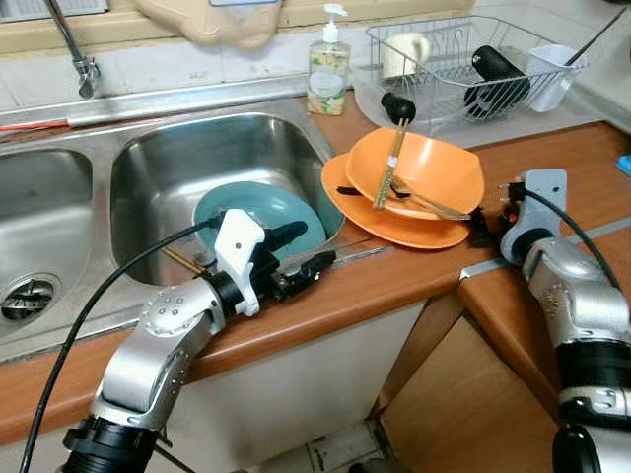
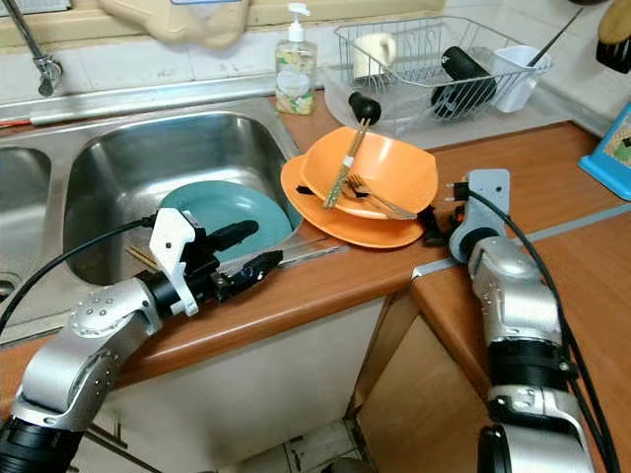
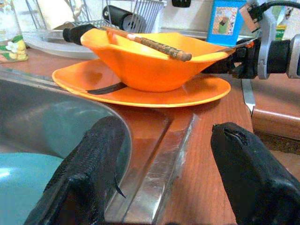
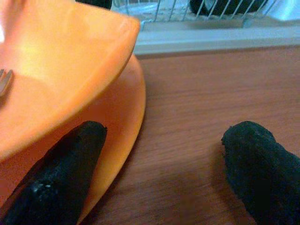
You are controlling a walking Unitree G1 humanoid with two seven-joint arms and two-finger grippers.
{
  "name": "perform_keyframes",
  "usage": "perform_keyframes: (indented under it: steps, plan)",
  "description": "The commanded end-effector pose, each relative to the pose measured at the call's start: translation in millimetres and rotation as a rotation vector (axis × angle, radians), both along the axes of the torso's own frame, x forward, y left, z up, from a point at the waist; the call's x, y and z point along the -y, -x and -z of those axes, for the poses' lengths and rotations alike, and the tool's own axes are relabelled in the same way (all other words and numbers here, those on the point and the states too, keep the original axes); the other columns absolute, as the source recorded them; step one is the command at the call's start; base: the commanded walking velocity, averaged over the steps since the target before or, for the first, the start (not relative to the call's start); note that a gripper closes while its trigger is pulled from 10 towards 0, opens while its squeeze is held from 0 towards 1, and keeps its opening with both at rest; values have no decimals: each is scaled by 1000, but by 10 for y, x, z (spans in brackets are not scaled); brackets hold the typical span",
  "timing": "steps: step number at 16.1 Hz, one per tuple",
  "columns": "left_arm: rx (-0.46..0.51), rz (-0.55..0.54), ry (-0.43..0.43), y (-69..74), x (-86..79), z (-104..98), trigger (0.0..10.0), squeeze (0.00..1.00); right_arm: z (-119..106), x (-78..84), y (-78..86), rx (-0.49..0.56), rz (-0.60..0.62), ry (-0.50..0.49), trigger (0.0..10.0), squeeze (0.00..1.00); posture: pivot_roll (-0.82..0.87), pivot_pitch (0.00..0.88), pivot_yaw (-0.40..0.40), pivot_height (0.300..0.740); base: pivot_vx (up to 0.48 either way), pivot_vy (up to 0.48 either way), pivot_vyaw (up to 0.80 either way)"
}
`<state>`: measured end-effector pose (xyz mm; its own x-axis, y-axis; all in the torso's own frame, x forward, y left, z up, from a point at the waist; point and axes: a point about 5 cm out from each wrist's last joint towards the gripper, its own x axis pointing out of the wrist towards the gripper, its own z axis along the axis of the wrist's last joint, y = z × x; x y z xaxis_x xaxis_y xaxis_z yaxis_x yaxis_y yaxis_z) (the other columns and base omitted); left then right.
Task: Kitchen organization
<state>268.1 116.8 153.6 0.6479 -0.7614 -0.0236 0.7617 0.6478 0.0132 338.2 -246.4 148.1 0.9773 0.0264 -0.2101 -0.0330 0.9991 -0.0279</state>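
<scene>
An orange bowl sits on an orange plate on the wooden counter, right of the sink. A fork and a pair of chopsticks lie in the bowl. A teal plate leans in the right basin. My left gripper is open at the basin's front right corner, pointing toward the orange dishes, with nothing between its fingers. My right gripper is open at the orange plate's right rim. One of its fingers lies against the rim; the other rests over bare counter.
A wire dish rack with a black bottle and a white cup stands at the back right. A soap bottle stands behind the sink. Chopsticks lie in the basin. A blue box sits far right.
</scene>
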Motion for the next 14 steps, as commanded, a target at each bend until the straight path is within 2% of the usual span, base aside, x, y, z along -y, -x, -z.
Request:
perform_keyframes:
  steps: [1, 4, 8, 10, 11, 14]
  plan:
    - [34, 37, -10, 13, 38, -63, 10000, 0, -24, 53, 28, 2, 20, 1, 10000, 0, -131, 0, 0, 740, 0, 0, 0]
    - [28, 39, -15, 10, 69, -45, 10000, 0, -65, 137, 81, 22, 46, 2, 10000, 0, -134, 0, -3, 740, 0, 0, 0]
    - [25, 35, -24, -19, 137, -26, 10000, 0, -206, 316, 151, 90, 137, -23, 10000, 0, -140, 0, -2, 740, 0, 0, 0]
    - [30, 32, -29, -36, 151, -26, 10000, 0, -189, 263, 162, 69, 103, -5, 10000, 0, -142, 0, 1, 740, 0, 0, 0]
    - [36, 29, -30, -51, 160, -35, 10000, 0, -157, 165, 150, 52, 72, 22, 10000, 0, -142, 0, 3, 740, 0, 0, 0]
    - [40, 23, -35, -67, 162, -40, 10000, 0, -154, -16, 114, 47, 18, 22, 10000, 0, -141, 0, 3, 740, 0, 0, 0]
